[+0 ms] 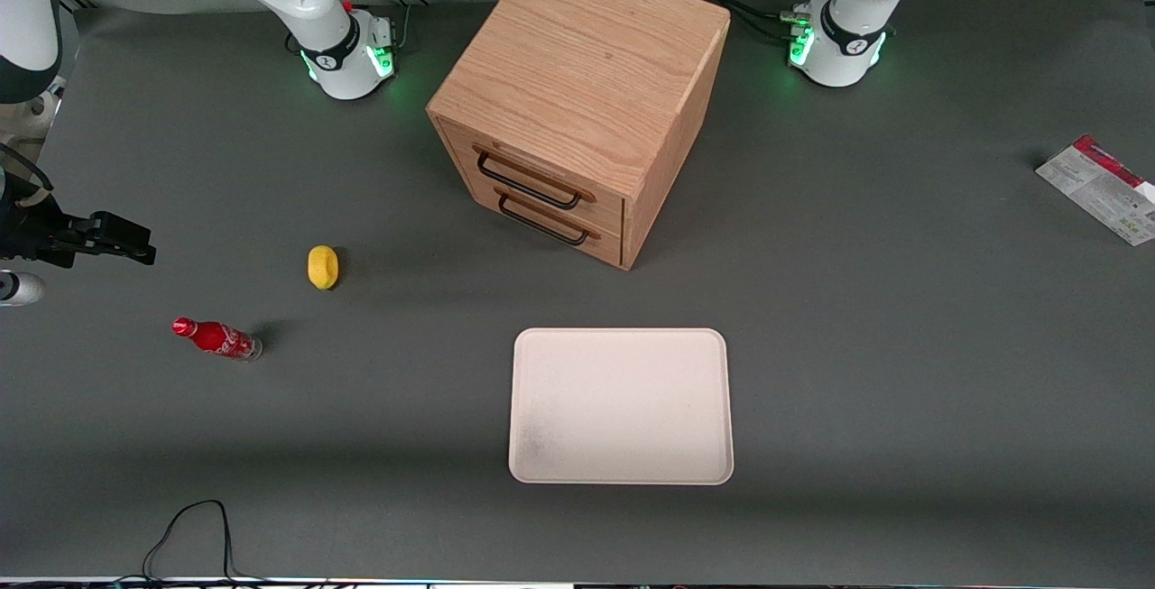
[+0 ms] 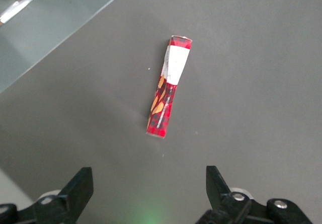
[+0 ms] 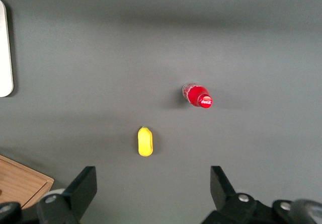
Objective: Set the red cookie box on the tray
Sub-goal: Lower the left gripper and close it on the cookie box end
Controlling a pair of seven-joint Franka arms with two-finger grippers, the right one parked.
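Box stands on its long narrow side on the grey table at the working arm's end, right by the edge of the front view, well apart from the tray. From the wrist camera it shows as a narrow red strip with a white patch, resting on the table with nothing touching it. Gripper hangs above the box, its two dark fingers spread wide with bare table between them. Tray sits nearer the front camera than the wooden cabinet, with nothing on it. Toward the parked arm's end lie a small yellow thing and, nearer the camera, a red cola bottle on its side
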